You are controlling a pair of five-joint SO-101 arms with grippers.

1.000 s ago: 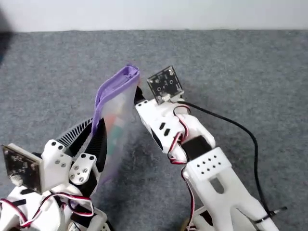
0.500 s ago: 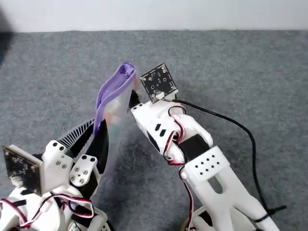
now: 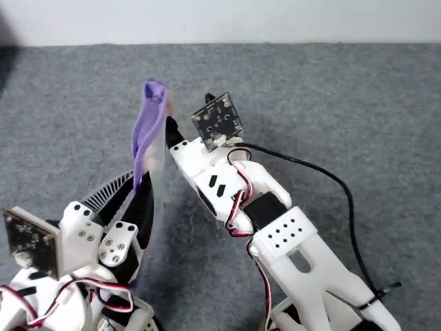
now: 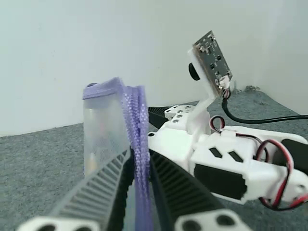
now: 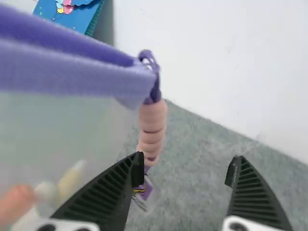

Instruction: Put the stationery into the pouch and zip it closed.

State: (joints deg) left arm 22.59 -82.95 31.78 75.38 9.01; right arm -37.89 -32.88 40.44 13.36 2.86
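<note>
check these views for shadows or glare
High view: a soft shadow on the grey mat between the pouch and the right arm, and a darker patch at the mat's far left corner. Left wrist view: evenly lit wall, no glare. Right wrist view: no hard highlights on the pouch's clear side.

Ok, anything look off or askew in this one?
Nothing spilled or damaged. The pouch stands upright on edge rather than flat, the left hand clamped on its purple zip strip; the right hand is open beside the pink zip charm.
</note>
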